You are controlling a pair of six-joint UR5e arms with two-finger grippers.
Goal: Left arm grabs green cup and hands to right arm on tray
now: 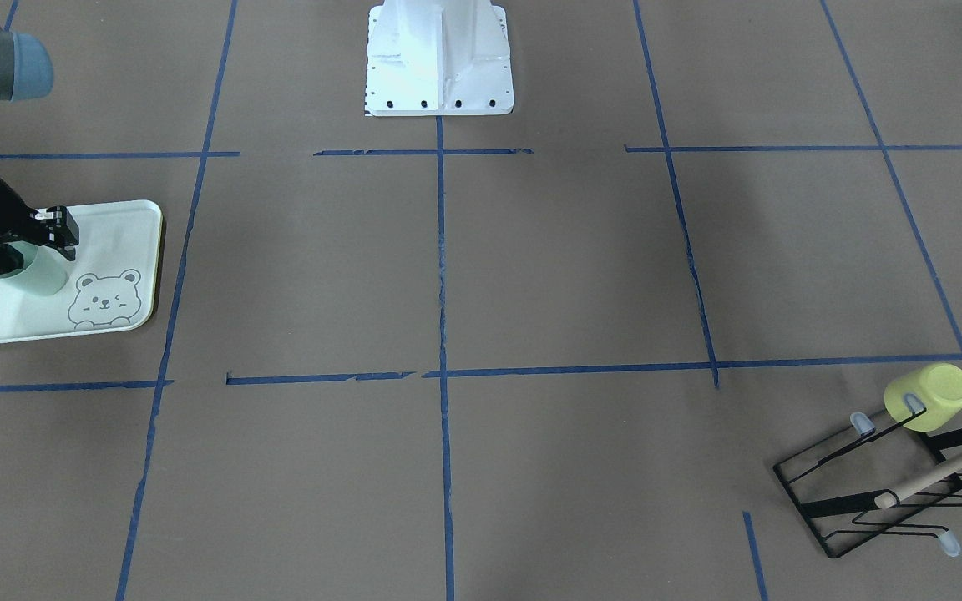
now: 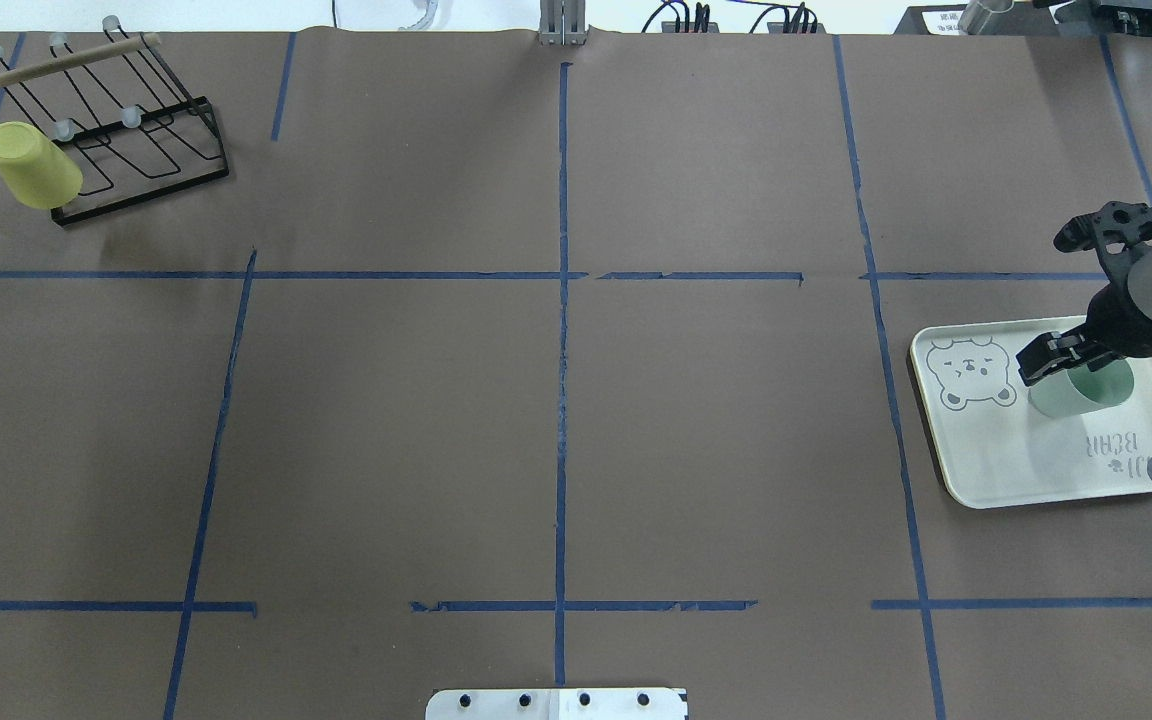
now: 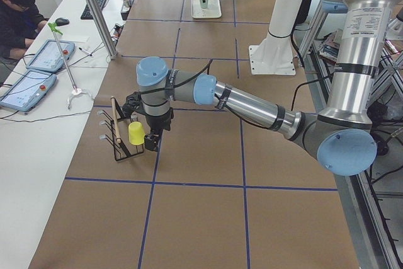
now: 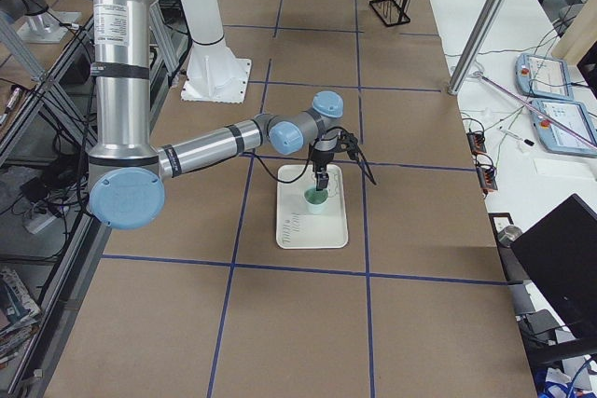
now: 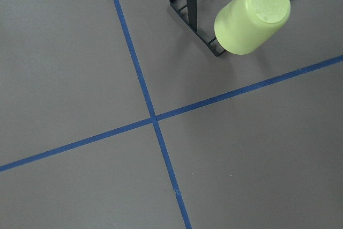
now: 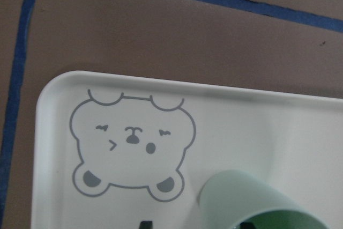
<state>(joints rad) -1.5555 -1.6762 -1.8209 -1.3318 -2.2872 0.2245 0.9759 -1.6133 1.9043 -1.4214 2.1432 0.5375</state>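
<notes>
Overhead exterior gives you the right gripper [image 2: 1054,362] low over the tray [image 2: 986,470]. The green cup [image 2: 1086,392] sits directly beneath it, and its mouth opens just to the right of the fingers. The bear drawing [image 2: 974,372] lies just left of the gripper. Far across the table, a yellow-green cup [image 2: 32,166] sits upturned on a black wire rack [image 2: 151,150].

Exterior front-facing shows you the same grouping from the opposite side, with the cup just under the black fingers, on the tray. You cannot read the finger gap from this view.

Exterior left is the only view that shows you the left arm [image 3: 252,105]. Its left gripper [image 3: 151,140] hangs just beside the yellow-green cup at the rack, and it is wide open.

Exterior right shows you the green cup standing on the tray straight below the right gripper.

Left wrist-mounted shows you only the yellow-green cup and the rack ahead.

Right wrist-mounted settles the grip for you. One fingertip [image 6: 144,224] stands outside the cup wall and the other sits inside the mouth. Bare tray shows between the outer tip and the cup, so the fingers are apart and straddle the wall.
</notes>
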